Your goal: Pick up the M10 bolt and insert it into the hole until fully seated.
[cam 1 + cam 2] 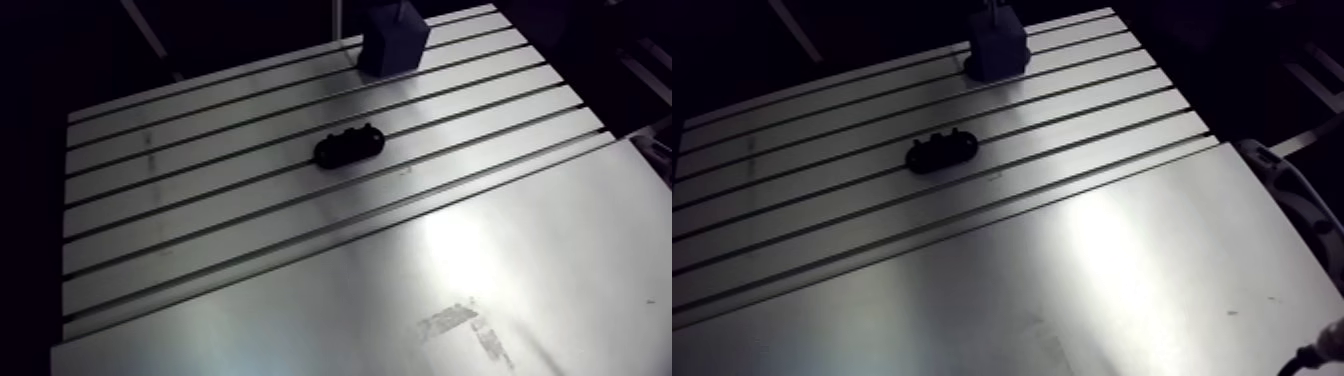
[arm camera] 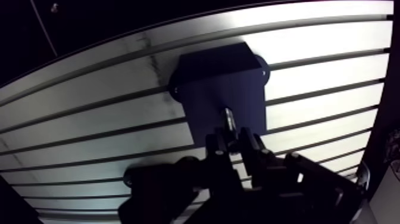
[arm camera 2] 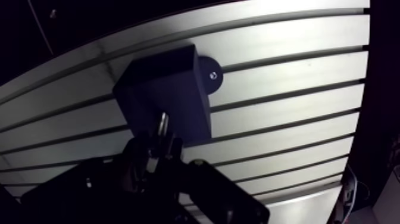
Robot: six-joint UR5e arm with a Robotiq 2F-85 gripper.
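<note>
1. M10 bolt: a slim, shiny metal shank, pinched between the gripper's two dark fingers. Its free end sticks out ahead of them, over the dark block's top face.
2. Dark block: a matte, boxy, flat-sided piece standing on the surface. A round tab at its base carries a small bright screw.
3. Whether the bolt's tip touches the block cannot be told.
4. Surface: brushed aluminium with long parallel slots running under and past the block.
5. Black oval part: low with rounded ends, lying flat a few slots from the block and well apart from it.
</note>
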